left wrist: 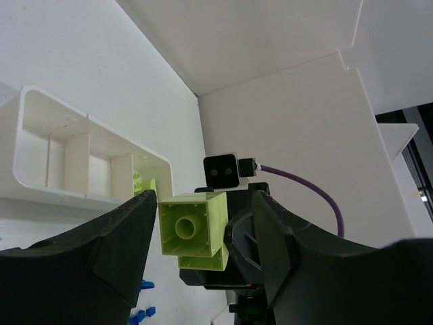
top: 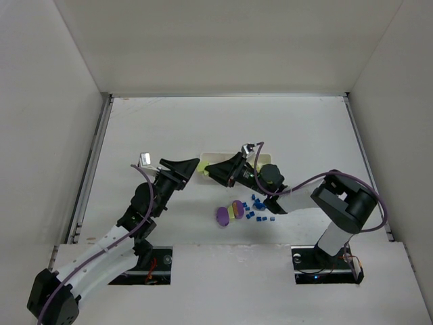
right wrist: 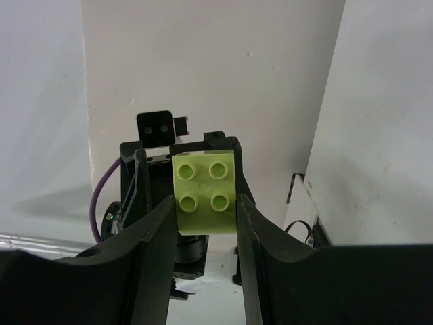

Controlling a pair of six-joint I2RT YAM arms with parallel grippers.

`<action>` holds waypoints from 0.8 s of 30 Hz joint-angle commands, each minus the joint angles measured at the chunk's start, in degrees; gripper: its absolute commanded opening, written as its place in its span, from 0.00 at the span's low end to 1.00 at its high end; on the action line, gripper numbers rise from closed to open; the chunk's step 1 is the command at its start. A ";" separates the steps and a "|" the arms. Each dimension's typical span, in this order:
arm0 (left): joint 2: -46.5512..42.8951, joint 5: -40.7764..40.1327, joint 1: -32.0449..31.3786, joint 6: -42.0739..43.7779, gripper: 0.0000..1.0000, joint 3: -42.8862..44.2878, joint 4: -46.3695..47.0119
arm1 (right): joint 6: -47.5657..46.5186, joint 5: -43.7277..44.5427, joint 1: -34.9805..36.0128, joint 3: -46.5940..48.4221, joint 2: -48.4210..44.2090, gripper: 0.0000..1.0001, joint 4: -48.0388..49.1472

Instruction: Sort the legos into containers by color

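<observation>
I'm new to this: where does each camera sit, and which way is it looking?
Top external: above and behind the bases, looking down on the table; left arm and right arm show.
Left wrist: on the left arm, facing the yellow-green block and white tray; the left tool frames them.
Right wrist: on the right arm, facing the same block's studs; the right tool flanks it.
Shared: both wrist views show that block, opposite sides.

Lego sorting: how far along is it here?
Done: at least two yellow-green pieces lie in an end compartment of the tray. In hand: the right gripper holds a yellow-green block between the fingers of the open left gripper. Left: the purple pieces, another yellow-green piece between them and the blue bricks lie loose on the table, so most of the job is still to do.
</observation>
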 commanded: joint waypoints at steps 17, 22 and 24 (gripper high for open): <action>1.98 3.67 0.48 -1.94 0.42 0.79 0.59 | -0.41 -0.79 -0.38 2.34 0.76 0.28 14.63; 1.81 3.41 -0.05 -2.82 0.23 0.70 1.47 | 0.12 -0.70 -0.38 2.25 1.82 0.28 15.60; 1.46 3.23 -0.14 -3.95 0.15 0.27 2.34 | 0.20 -0.70 -0.38 2.34 1.99 0.28 15.60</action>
